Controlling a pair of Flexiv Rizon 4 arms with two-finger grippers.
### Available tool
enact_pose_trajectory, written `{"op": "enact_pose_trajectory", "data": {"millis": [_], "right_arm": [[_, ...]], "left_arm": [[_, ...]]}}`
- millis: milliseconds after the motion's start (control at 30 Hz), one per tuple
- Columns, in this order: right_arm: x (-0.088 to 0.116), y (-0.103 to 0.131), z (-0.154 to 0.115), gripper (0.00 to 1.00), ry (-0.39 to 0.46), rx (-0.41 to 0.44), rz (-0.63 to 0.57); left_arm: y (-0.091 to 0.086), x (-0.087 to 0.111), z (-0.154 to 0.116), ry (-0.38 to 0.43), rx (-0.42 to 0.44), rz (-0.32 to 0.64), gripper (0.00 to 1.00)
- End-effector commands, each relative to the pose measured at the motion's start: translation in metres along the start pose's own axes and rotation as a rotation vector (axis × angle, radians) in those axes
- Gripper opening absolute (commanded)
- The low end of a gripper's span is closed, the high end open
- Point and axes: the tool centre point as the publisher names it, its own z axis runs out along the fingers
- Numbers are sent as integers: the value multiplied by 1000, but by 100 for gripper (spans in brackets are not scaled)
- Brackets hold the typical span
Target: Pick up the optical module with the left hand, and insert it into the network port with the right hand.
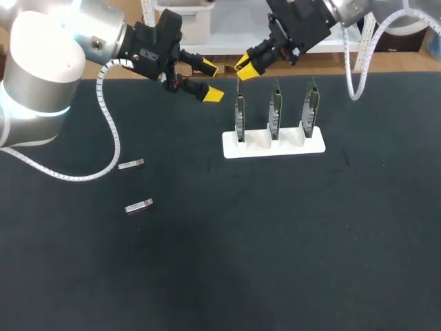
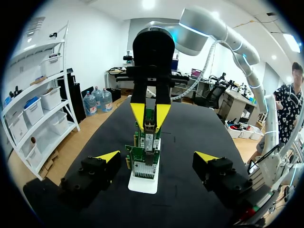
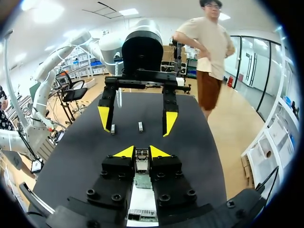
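Nearest optical module [image 1: 139, 205] looks light, rigid and slick-sided, likely best pinched across its long flanks; left gripper [image 1: 211, 81] gapes wide, right gripper [image 1: 246, 69] clamps second module [image 3: 141, 161] above network card [image 1: 240, 118].

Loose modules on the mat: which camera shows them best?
Head view: both loose modules lie in plain sight on the mat, apart from each other and from the white stand. The right wrist view shows them small, beyond the left gripper. The left wrist view does not show them.
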Motion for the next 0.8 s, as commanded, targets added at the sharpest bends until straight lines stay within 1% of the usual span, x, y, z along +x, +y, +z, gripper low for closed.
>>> {"op": "enact_pose_trajectory", "data": {"millis": [33,333,800], "right_arm": [[2,4,1,0,-3,8,0],[8,4,2,0,14,34,-3],[4,5,-1,0,2,48,-15]], "left_arm": [[1,-2,1,8,0,-4,100],[1,-2,1,8,0,-4,100],[1,-2,1,8,0,-4,100]]}}
